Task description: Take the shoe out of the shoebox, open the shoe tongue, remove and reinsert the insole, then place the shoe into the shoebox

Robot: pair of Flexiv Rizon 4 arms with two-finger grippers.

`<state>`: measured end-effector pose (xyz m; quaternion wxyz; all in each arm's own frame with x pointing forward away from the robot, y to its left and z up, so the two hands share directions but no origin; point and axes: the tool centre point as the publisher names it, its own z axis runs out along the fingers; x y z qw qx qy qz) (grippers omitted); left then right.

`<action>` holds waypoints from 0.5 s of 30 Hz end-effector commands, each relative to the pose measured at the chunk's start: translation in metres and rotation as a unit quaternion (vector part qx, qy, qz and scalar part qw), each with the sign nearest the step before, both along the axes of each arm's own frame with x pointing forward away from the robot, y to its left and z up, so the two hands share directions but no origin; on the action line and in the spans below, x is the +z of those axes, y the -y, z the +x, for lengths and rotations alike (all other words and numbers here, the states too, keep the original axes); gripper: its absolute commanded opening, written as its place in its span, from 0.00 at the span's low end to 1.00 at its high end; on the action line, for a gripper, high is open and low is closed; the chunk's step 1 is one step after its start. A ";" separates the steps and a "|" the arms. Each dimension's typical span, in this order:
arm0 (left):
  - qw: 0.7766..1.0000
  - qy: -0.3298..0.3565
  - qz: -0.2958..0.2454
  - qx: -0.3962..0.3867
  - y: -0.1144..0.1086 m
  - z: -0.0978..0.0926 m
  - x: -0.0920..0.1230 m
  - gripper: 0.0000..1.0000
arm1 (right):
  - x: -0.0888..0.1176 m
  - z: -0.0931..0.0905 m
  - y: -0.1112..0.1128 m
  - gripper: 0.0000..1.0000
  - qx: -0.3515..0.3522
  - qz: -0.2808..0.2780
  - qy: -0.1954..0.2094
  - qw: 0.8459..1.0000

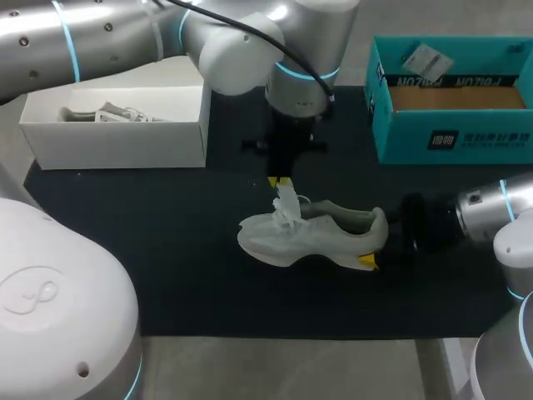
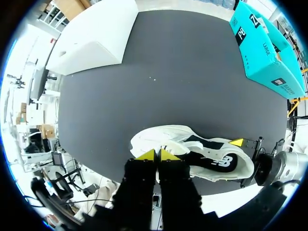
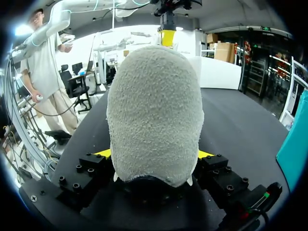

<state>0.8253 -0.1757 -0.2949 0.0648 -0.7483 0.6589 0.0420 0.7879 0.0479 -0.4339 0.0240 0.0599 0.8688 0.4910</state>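
Right gripper [image 3: 154, 154] clamped on shoe [image 1: 316, 237] heel: hold firm. Left gripper [image 2: 155, 155] pinched shut on tongue [image 1: 287, 202] above shoe middle: lift gently, toeward, avoid laces.

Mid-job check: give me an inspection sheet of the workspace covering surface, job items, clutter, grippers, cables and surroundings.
Surface: black mat covering the table.
Job's things: white sneaker on the mat, mid-table, heel toward the right arm; teal shoebox open at far right, a card inside.
Clutter: white box open at far left; pale contents unclear.
Grippers: left gripper, jaws pinched together at the sneaker's laces or tongue; right gripper, jaws clamping the heel from both sides.
Cables: black cable running along the left arm.
Surroundings: lab with a person standing, desks, chairs, shelves and boxes.
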 end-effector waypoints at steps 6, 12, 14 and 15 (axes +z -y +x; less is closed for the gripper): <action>1.000 0.008 0.013 0.015 -0.030 -0.002 -0.023 0.00 | -0.005 0.001 -0.002 0.00 0.000 -0.002 0.000 1.000; 0.999 -0.001 0.022 0.035 -0.045 -0.005 -0.039 0.00 | -0.005 0.001 -0.002 0.00 0.000 -0.002 0.000 1.000; 0.999 -0.006 0.025 0.044 -0.050 -0.006 -0.045 0.00 | -0.005 0.001 -0.002 0.00 0.000 -0.002 0.000 1.000; 0.999 -0.007 0.025 0.046 -0.052 -0.007 -0.049 0.00 | -0.005 0.001 -0.002 0.00 0.000 -0.002 0.000 1.000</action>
